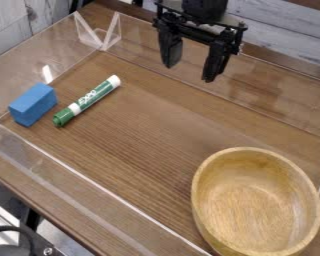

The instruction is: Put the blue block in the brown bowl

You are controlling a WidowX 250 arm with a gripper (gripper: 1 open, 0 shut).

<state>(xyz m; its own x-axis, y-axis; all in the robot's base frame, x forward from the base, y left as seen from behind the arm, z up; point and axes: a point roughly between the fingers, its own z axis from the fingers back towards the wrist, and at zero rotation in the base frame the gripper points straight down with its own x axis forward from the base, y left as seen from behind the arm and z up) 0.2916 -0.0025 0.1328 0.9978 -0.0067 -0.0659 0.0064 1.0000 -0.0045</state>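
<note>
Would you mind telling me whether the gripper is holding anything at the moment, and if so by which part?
Nothing is held. The gripper hangs open above the table, with the blue block lying far off beside the marker pen.

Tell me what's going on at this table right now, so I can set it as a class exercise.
A single robot arm hangs over the far side of a wooden table, its end effector open, pointing down and holding nothing. The blue block lies untouched near the left edge, with a green-and-white marker pen just beside it. The brown bowl sits empty at the near right corner. The block is not yet in the bowl; nothing has been grasped.
</note>
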